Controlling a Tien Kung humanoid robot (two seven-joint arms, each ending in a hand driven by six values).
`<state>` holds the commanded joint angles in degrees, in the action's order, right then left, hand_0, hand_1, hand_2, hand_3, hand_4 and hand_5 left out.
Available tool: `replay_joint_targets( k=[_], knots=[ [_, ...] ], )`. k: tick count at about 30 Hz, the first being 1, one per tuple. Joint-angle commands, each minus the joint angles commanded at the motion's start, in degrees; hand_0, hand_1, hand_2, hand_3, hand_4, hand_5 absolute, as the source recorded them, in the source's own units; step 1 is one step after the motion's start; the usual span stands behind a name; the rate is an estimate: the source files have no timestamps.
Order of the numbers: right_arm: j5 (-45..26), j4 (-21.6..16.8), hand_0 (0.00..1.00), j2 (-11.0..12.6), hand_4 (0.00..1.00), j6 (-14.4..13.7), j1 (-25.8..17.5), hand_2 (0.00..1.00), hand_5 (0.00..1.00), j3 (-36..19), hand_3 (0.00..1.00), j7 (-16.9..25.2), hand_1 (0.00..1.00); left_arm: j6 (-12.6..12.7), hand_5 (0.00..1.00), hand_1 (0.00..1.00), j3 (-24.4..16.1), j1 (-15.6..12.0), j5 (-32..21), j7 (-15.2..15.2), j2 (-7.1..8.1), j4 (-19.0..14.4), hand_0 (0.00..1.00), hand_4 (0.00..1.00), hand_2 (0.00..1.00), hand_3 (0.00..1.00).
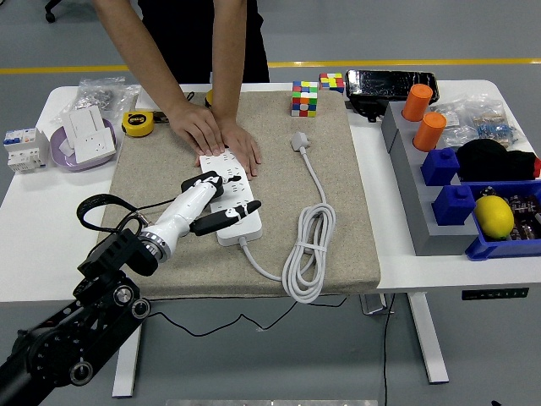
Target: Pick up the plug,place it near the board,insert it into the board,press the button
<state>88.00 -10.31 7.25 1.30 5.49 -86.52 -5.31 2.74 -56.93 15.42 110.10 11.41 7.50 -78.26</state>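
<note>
A white power strip [233, 203] lies on the beige mat [169, 254], its cable running in a coiled loop [308, 254] to the white plug [300, 140] near the mat's far edge. My left hand [221, 203] reaches over the strip's near half, fingers spread, with one finger stretched across the strip toward its right side. It holds nothing. A person at the far side presses both hands [218, 135] down on the strip's far end. My right arm is out of sight.
A Rubik's cube [304, 98] stands at the mat's back. A yellow tape measure [137, 123] and white sockets [89, 135] sit left. Grey and blue bins [461, 207] with orange cups [418, 101] and a lemon [494, 216] fill the right.
</note>
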Motion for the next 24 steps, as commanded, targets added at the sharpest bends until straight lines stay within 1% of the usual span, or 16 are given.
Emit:
replay_joint_targets(
  k=[7,12,13,15,16,17,19,21,24],
  knots=[
    [-0.2,0.0,0.848,0.0,0.998,0.0,0.0,0.746,0.878,0.1,0.779,0.0,0.757,0.1,0.998,0.998,-0.3,0.3,2.3,0.1,0.07,-1.9,0.998,0.998,0.964,0.931],
    [-0.2,0.0,0.849,0.0,0.998,0.0,0.1,0.746,0.879,0.1,0.780,0.0,0.757,1.4,0.998,0.998,-0.6,0.4,4.3,0.0,0.14,-3.2,0.998,0.998,0.960,0.927],
    [-0.1,0.0,0.849,0.0,0.998,0.0,0.1,0.746,0.879,0.0,0.780,0.0,0.757,1.6,0.998,0.998,-1.0,0.3,5.4,0.9,0.08,-3.4,0.998,0.998,0.960,0.927],
    [-0.2,0.0,0.849,0.0,0.998,0.0,0.1,0.746,0.879,-0.1,0.780,0.0,0.757,1.5,0.998,0.998,-2.0,0.0,7.9,3.7,-0.07,-3.3,0.998,0.998,0.960,0.927],
    [-0.2,0.0,0.849,0.0,0.998,0.0,0.1,0.746,0.879,0.0,0.780,0.0,0.757,1.2,0.998,0.998,-2.5,-0.2,9.1,5.1,-0.13,-3.1,0.998,0.998,0.960,0.927],
    [-0.2,0.0,0.848,0.0,0.998,0.0,0.1,0.746,0.879,-0.1,0.780,0.0,0.757,0.9,0.998,0.998,-3.3,-0.4,10.6,6.5,-0.15,-2.8,0.998,0.998,0.984,0.933],
    [-0.3,0.0,0.848,0.0,0.998,-0.1,0.0,0.746,0.879,-0.1,0.780,0.0,0.757,0.2,0.998,0.998,-4.3,-0.9,12.3,8.4,0.05,-2.2,0.998,0.998,0.984,0.933],
    [-0.2,0.0,0.848,0.0,0.998,-0.1,0.0,0.746,0.879,-0.2,0.780,0.0,0.757,-0.3,0.998,0.998,-4.8,-1.1,13.0,9.2,0.47,-1.7,0.998,0.998,0.984,0.933],
    [-0.3,0.0,0.848,-0.1,0.998,-0.1,0.0,0.746,0.881,-0.2,0.779,0.0,0.757,-0.8,0.998,0.998,-4.9,-1.4,13.2,9.5,1.09,-1.6,0.998,0.998,0.994,0.930]
  ],
)
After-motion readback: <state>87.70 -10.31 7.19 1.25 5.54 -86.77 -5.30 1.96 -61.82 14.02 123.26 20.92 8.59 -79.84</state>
